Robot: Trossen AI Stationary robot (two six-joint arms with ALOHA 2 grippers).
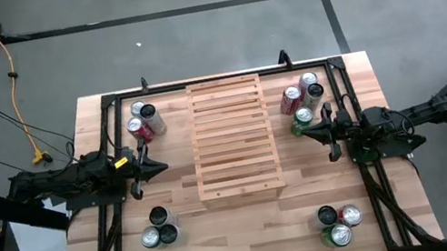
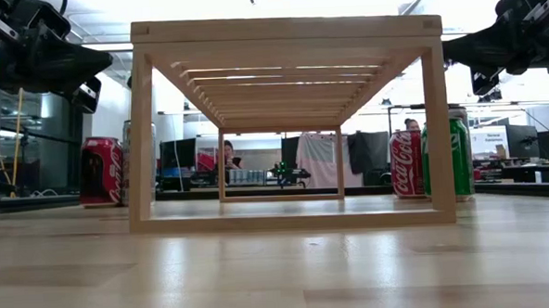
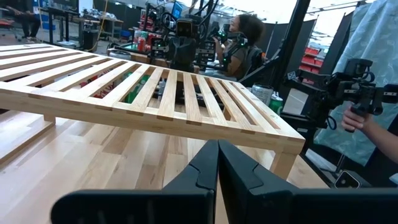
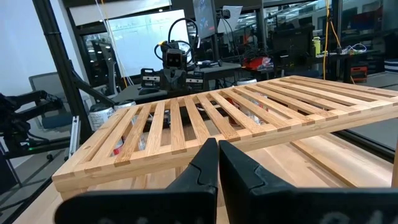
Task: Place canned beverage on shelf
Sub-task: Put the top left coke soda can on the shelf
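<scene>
Light-wood slatted shelf point(image 1: 233, 138), bare on top, cans around.

The shelf point(image 1: 232, 138) is seen to be made of pale, unfinished-looking wood slats, matt and smooth, lying between the two sets of shut jaws. The tabletop point(image 1: 251, 231) is shown as butcher-block wood with a faint sheen. Matt black plastic is seen on the left gripper point(image 3: 217, 163) and right gripper point(image 4: 217, 163). Glossy printed metal is seen on the cans point(image 2: 442, 156).
</scene>
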